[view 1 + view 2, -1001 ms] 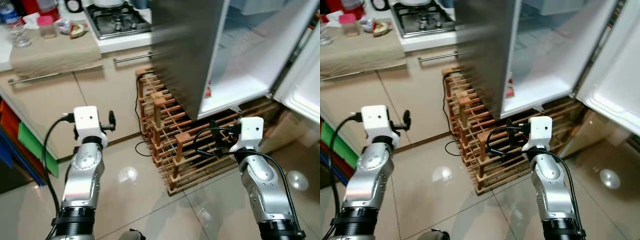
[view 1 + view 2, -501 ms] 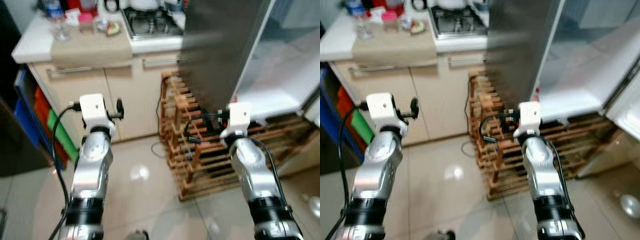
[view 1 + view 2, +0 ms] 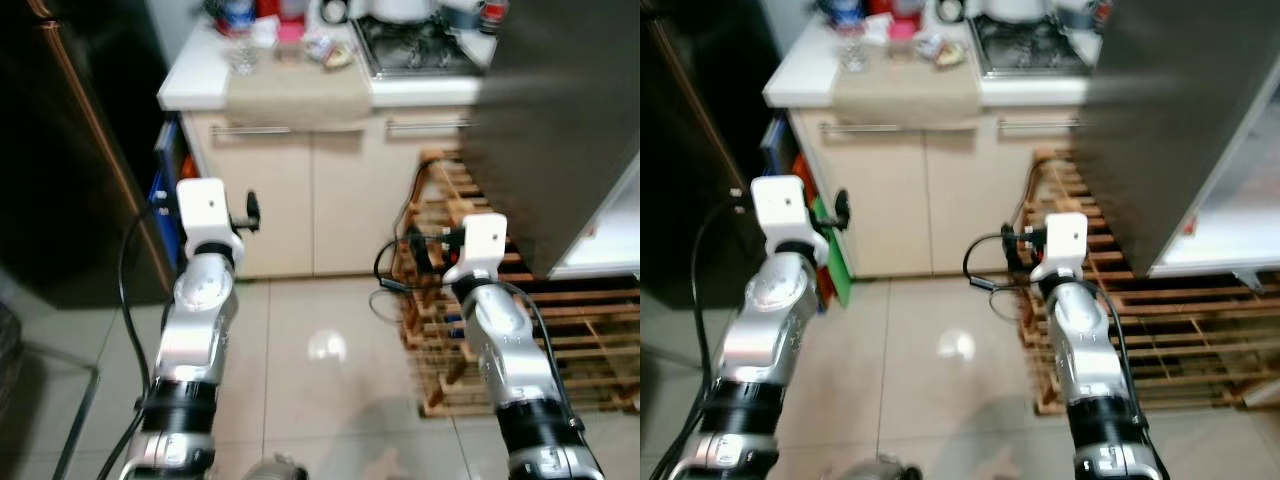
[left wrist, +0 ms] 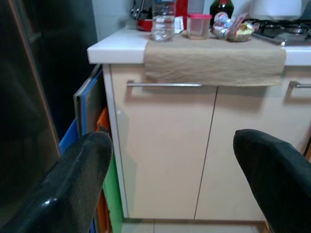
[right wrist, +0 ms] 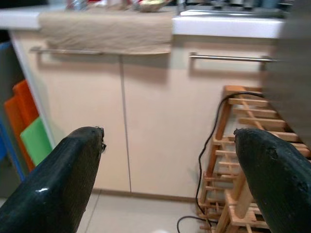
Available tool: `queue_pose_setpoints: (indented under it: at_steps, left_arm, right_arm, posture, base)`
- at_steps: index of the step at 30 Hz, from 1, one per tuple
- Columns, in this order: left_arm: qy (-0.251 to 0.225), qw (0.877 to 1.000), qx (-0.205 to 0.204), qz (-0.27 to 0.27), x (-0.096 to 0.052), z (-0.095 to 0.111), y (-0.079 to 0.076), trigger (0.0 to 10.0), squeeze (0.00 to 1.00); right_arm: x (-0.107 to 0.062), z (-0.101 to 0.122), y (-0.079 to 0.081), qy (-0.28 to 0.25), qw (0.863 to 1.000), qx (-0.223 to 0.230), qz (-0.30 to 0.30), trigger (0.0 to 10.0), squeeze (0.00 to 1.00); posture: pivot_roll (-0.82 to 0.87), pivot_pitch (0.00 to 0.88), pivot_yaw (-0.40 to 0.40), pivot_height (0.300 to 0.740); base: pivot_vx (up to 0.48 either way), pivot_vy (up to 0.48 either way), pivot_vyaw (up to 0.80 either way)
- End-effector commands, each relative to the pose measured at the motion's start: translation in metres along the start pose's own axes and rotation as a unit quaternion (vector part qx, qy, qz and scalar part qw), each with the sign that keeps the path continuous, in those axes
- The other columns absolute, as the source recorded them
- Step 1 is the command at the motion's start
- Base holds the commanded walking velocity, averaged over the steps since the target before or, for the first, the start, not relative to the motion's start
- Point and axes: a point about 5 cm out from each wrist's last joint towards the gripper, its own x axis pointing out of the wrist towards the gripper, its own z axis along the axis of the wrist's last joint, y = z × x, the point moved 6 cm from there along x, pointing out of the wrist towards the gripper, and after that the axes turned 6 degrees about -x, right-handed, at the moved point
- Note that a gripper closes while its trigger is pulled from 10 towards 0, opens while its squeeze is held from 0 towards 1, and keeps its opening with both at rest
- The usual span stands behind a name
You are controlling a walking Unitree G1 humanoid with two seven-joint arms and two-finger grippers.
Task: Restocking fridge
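grippers, left (image 4: 170,189) and right (image 5: 170,184), spread empty before cabinet (image 3: 310,200); bare floor (image 3: 320,350) between.

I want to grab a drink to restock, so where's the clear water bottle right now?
The water bottle stands on the white countertop near its left end, beside the pink-lidded container, just behind the beige cloth draped over the cabinet front.

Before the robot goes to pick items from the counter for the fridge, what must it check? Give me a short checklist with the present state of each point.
1. Left gripper empty, jaws apart: ok.
2. Right gripper empty, jaws apart: ok.
3. Items in sight on the counter, such as the water bottle and the pink-lid jar: ok.
4. Floor toward the cabinets free: ok.
5. Black cable and wooden rack close beside the right arm: not ok.
6. Fridge shelf space: cannot tell.
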Motion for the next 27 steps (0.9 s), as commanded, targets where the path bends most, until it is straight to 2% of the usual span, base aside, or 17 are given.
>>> queue_pose_setpoints:
  at_steps: [1, 3, 8, 11, 14, 16, 19, 25, 27]
  left_arm:
    - [0.0, 1.0, 0.01, 0.01, 0.002, 0.001, 0.003, 10.0, 0.0]
    - [-0.002, 1.0, 0.011, 0.007, 0.004, 0.003, 0.001, 10.0, 0.0]
    - [-0.016, 1.0, 0.007, -0.019, 0.009, 0.011, -0.005, 10.0, 0.0]
    - [-0.038, 0.998, -0.001, -0.049, 0.008, 0.021, -0.013, 10.0, 0.0]
    - [-0.044, 0.997, -0.002, -0.058, 0.007, 0.024, -0.016, 10.0, 0.0]
    - [-0.072, 0.994, -0.001, -0.081, 0.005, 0.036, -0.025, 10.0, 0.0]
    - [-0.085, 0.993, 0.002, -0.087, 0.006, 0.043, -0.029, 10.0, 0.0]
    - [-0.086, 0.993, -0.003, -0.075, 0.01, 0.044, -0.024, 10.0, 0.0]
    - [-0.082, 0.995, -0.005, -0.063, 0.011, 0.042, -0.019, 10.0, 0.0]
  right_arm:
    - [0.004, 0.013, -0.001, -0.022, 1.0, -0.003, -0.001, 10.0, 0.03]
    - [0.004, 0.015, -0.002, -0.028, 1.0, -0.003, -0.001, 10.0, 0.0]
    - [0.004, 0.02, -0.003, -0.034, 0.999, -0.017, -0.014, 10.0, 0.0]
    - [-0.001, 0.034, -0.005, -0.064, 0.997, -0.024, -0.03, 10.0, 0.0]
    - [-0.003, 0.037, -0.007, -0.072, 0.997, -0.023, -0.035, 10.0, 0.0]
    - [-0.005, 0.04, -0.009, -0.082, 0.995, -0.015, -0.053, 10.0, 0.0]
    - [-0.005, 0.04, -0.008, -0.084, 0.995, -0.008, -0.058, 10.0, 0.0]
    - [-0.003, 0.038, -0.003, -0.073, 0.996, -0.011, -0.049, 10.0, 0.0]
    - [-0.003, 0.04, -0.001, -0.077, 0.996, -0.014, -0.045, 10.0, 0.0]
  posture:
    - [-0.02, 0.0, -0.011, 0.74]
    - [-0.02, 0.0, -0.013, 0.74]
    - [-0.02, 0.0, -0.01, 0.74]
    - [-0.02, 0.0, -0.003, 0.74]
    - [-0.02, 0.0, -0.003, 0.74]
    - [-0.03, 0.0, 0.011, 0.74]
    - [-0.03, 0.0, 0.012, 0.74]
    - [-0.03, 0.0, 0.011, 0.74]
    - [-0.03, 0.0, 0.011, 0.74]
  base:
    - [0.0, 0.0, 0.56]
    - [0.0, 0.0, 0.59]
    - [0.0, 0.0, 0.0]
    - [0.0, 0.0, 0.0]
    - [0.0, 0.0, 0.0]
    - [0.48, 0.0, 0.0]
    - [0.48, 0.0, 0.0]
    - [0.48, 0.0, -0.77]
    - [0.48, 0.0, 0.0]
